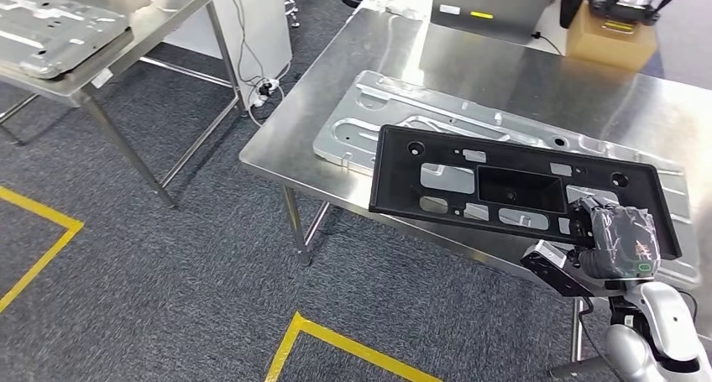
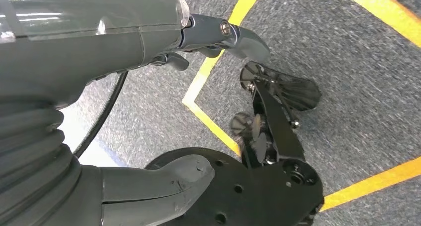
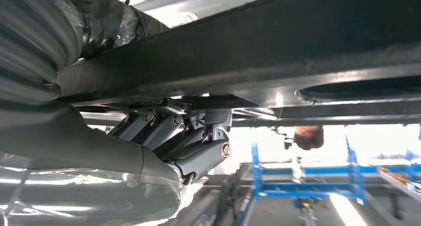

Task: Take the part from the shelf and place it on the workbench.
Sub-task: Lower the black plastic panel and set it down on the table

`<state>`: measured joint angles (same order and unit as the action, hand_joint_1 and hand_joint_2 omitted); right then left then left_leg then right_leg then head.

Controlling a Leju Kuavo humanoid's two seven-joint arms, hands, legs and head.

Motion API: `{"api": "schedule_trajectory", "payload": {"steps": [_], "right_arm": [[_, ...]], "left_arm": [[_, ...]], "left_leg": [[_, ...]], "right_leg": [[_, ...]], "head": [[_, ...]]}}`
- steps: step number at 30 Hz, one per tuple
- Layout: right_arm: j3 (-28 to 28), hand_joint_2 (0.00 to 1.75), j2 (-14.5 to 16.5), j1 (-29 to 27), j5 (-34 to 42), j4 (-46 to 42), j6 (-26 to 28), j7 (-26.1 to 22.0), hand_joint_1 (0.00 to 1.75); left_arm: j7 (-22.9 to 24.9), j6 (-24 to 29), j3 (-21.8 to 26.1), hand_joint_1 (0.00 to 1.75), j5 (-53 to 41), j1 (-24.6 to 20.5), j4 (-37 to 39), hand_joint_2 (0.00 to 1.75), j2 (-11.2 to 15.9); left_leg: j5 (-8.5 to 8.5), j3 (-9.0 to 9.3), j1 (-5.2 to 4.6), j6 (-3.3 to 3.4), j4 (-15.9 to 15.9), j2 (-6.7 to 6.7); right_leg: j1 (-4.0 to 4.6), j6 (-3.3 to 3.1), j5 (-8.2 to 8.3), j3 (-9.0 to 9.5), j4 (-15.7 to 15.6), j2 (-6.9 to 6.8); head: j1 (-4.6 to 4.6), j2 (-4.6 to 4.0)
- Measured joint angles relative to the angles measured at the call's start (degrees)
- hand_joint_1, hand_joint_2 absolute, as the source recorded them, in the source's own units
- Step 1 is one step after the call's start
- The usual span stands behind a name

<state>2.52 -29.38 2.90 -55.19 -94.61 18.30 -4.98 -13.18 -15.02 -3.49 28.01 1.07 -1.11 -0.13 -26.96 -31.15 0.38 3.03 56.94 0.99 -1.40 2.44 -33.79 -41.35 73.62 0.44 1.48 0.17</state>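
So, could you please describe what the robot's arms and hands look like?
The right arm is glossy silver-white, and the right hand is dark, wrapped in clear plastic film. The left hand has a grey ribbed cover, a thick grey thumb, darker metallic fingers with visible screws, and a black cable alongside.

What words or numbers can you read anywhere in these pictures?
None can be read.
White sticker on the laptop: too small to read.
Yellow sticker beside it: too small to read.
Black part held by the right hand: no writing shows.
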Motion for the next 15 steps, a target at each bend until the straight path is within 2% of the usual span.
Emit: {"api": "schedule_trajectory", "payload": {"steps": [1, 2, 4, 5, 6, 7, 8, 11, 12, 15], "right_arm": [[0.06, 1.75, 0.01, -0.01, 0.01, 0.22, -0.05, 0.0, 1.75], [0.11, 1.75, 0.01, -0.01, 0.01, 0.42, -0.09, 0.0, 1.75], [0.18, 1.75, 0.0, 0.12, 0.01, 0.72, -0.14, 0.0, 1.75], [0.2, 1.75, 0.0, 0.24, -0.02, 0.81, -0.13, 0.0, 1.75], [0.24, 1.75, 0.0, 0.36, -0.14, 0.9, -0.11, 0.03, 1.75], [0.28, 1.75, 0.0, 0.47, -0.3, 1.01, -0.08, 0.12, 1.75], [0.34, 1.75, 0.03, 0.53, -0.47, 1.16, -0.04, 0.26, 1.75], [0.65, 1.75, 0.21, 1.2, -0.95, 1.98, -0.03, 0.68, 1.75], [0.82, 1.75, 0.29, 1.71, -1.12, 2.46, -0.05, 0.74, 1.75], [1.42, 1.75, 0.54, 3.95, -1.43, 4.79, -0.3, 0.95, 1.75]], "left_arm": [[0.0, 0.0, -0.02, 0.0, 0.01, -0.01, 0.01, 1.75, -0.01], [0.0, -0.01, -0.03, 0.0, 0.02, -0.03, 0.01, 1.75, -0.04], [0.0, -0.04, -0.06, 0.0, 0.06, -0.06, 0.0, 1.75, -0.12], [0.0, -0.07, -0.07, 0.0, 0.09, -0.12, 0.01, 1.75, -0.15], [0.0, -0.1, -0.08, 0.0, 0.14, -0.19, 0.01, 1.75, -0.15], [0.01, -0.13, -0.09, 0.0, 0.19, -0.26, 0.02, 1.75, -0.15], [0.02, -0.14, -0.11, 0.0, 0.25, -0.34, 0.02, 1.75, -0.12], [0.21, -0.3, -0.41, 0.0, 0.6, -0.42, 0.02, 1.75, -0.07], [0.35, -0.41, -0.63, 0.0, 0.7, -0.43, 0.02, 1.75, -0.07], [0.75, -0.72, -1.41, 0.0, 0.79, -0.47, 0.02, 1.75, -0.02]], "left_leg": [[-0.11, 0.01, -0.01, -0.03, 0.08, 0.59], [-0.26, 0.04, 0.01, -0.13, 0.22, 1.14], [-0.75, 0.12, 0.01, -0.54, 0.72, 2.03], [-1.06, 0.05, -0.1, -0.88, 1.05, 2.36], [-1.34, -0.01, -0.22, -1.23, 1.28, 2.59], [-1.52, -0.03, -0.34, -1.53, 1.34, 2.83], [-1.82, -0.01, -0.46, -1.47, 1.39, 2.98], [-1.88, 0.15, -0.54, -0.05, 1.31, 3.1], [-1.67, 0.16, -0.52, 0.06, 1.23, 3.08], [-1.38, 0.19, -0.47, -0.61, 0.95, 2.91]], "right_leg": [[-0.11, 0.2, 0.3, -0.49, 0.89, -0.13], [-0.21, 0.35, 1.67, 0.24, -0.53, -0.37], [-0.34, 0.42, 5.33, 4.12, -7.98, -1.62], [-0.24, 0.14, 6.47, 5.85, -11.31, -2.1], [-0.09, -0.22, 6.88, 6.89, -13.35, -2.4], [0.08, -0.63, 6.72, 7.14, -13.95, -2.37], [0.14, -0.95, 6.82, 7.17, -14.0, -2.05], [0.11, -1.18, 6.91, 7.26, -14.15, -1.8], [0.19, -1.26, 6.89, 7.24, -14.14, -1.75], [0.28, -1.48, 6.81, 7.16, -14.09, -1.84]], "head": [[0.01, -0.01], [0.01, -0.01], [0.01, -0.01], [0.02, 0.0], [0.02, -0.01], [0.03, -0.01], [0.04, -0.01], [0.04, -0.01], [0.04, -0.01], [0.05, -0.01]]}}
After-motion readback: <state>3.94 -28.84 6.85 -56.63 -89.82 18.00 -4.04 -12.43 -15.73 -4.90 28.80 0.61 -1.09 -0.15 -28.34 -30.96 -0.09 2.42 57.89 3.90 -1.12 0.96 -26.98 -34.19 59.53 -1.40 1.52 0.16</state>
